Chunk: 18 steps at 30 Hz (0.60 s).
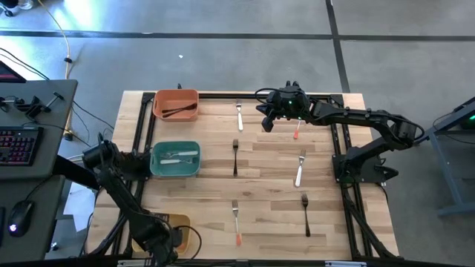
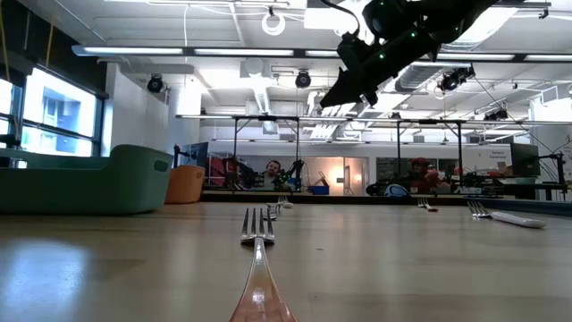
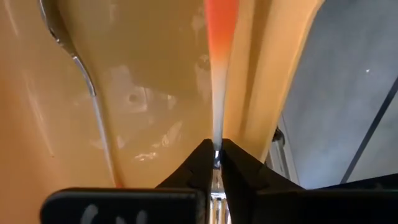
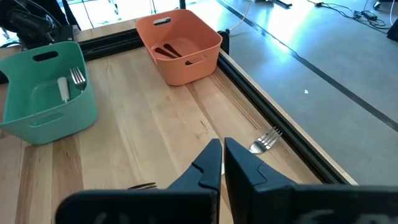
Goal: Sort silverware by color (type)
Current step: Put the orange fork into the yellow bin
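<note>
My left gripper (image 1: 168,240) points down into a yellow bin (image 1: 185,226) at the table's near left and is shut on an orange-handled piece of silverware (image 3: 217,74). Another orange-handled piece (image 3: 78,59) lies in that bin. My right gripper (image 4: 222,163) hovers shut and empty above the table's far middle. Loose forks lie flat on the table: a white-handled one (image 1: 240,115), a black one (image 1: 235,156), an orange-handled one (image 1: 236,221), another black one (image 1: 305,213) and another white-handled one (image 1: 300,169). A small orange-handled piece (image 1: 296,132) lies near my right gripper. My left gripper pinches the piece's silver neck (image 3: 216,144) between its two fingertips (image 3: 202,163), coming from above and pointing down, roughly across the piece. The orange handle (image 3: 221,25) reaches out sideways from the fingers over the yellow bin (image 3: 273,62). Whether its end touches the bin's floor I cannot tell.
An orange bin (image 1: 176,104) with black pieces stands at the far left. A teal bin (image 1: 175,159) with white-handled pieces stands at the middle left. A black frame rail (image 1: 338,141) runs along the table's edges. In the low view a fork (image 2: 257,234) lies close in front.
</note>
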### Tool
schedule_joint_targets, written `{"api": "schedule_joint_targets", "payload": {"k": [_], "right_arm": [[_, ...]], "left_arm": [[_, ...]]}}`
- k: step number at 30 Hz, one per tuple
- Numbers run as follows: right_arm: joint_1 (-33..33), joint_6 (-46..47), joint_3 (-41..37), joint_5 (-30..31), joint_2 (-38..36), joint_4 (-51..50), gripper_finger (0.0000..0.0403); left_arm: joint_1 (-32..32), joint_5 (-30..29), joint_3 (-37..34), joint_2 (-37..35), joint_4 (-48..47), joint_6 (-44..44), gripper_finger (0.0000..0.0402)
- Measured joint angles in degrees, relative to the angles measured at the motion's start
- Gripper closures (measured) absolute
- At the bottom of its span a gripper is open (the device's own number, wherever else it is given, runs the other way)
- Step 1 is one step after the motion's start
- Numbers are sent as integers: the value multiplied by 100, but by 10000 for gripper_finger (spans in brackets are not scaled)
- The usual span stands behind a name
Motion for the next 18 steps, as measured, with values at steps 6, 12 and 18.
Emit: {"api": "schedule_joint_targets", "payload": {"k": [6, 12, 18], "right_arm": [[-1, -2, 0, 0, 0, 2, 403], [0, -116, 0, 2, 0, 2, 403], [0, -153, 0, 2, 0, 37, 403]], "left_arm": [[3, 216, 0, -1, -142, -7, 338], [3, 254, 11, -283, -439, 235, 340], [12, -323, 15, -1238, -1019, 148, 393]]}}
